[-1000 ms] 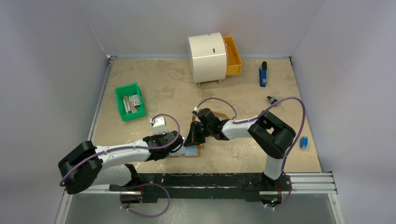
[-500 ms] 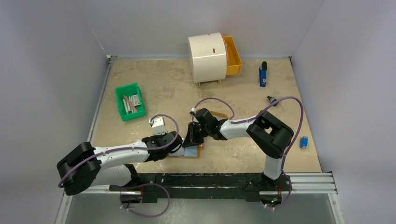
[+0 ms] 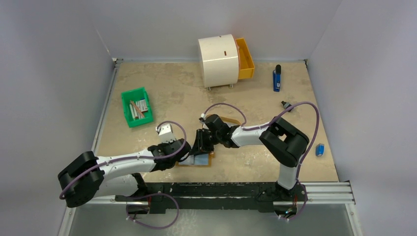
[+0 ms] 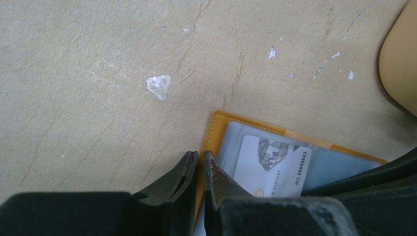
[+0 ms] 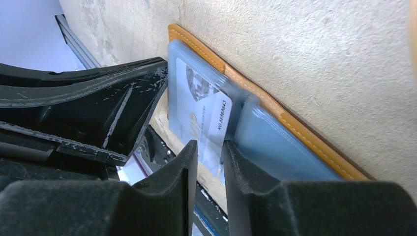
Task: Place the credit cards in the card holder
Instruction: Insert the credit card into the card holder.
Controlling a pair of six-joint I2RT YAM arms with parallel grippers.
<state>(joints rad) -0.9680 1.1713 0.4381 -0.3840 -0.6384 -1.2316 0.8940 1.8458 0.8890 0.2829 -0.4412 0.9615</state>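
Note:
The card holder (image 3: 202, 160) lies open on the table near the front edge, an orange-tan wallet (image 4: 214, 129) with clear blue-tinted sleeves. One pale credit card (image 4: 275, 164) with a diamond print sits partly inside a sleeve (image 5: 205, 114). My left gripper (image 4: 200, 155) is pinched on the wallet's left orange edge, its jaws almost together. My right gripper (image 5: 210, 145) hovers just at the card's outer end. Its jaws stand apart and hold nothing. In the top view both grippers (image 3: 195, 151) meet over the wallet and hide most of it.
A tan oval tray (image 4: 401, 64) lies just beyond the wallet, mostly under the right arm. Farther off are a green bin (image 3: 136, 106) with sticks, a white cabinet (image 3: 219, 59) with its orange drawer (image 3: 245, 58) open, and small blue items (image 3: 277, 78) (image 3: 320, 149).
My right gripper has opened and let go of the card, and has shifted a little to the left. The left jaws have closed slightly on the wallet's edge.

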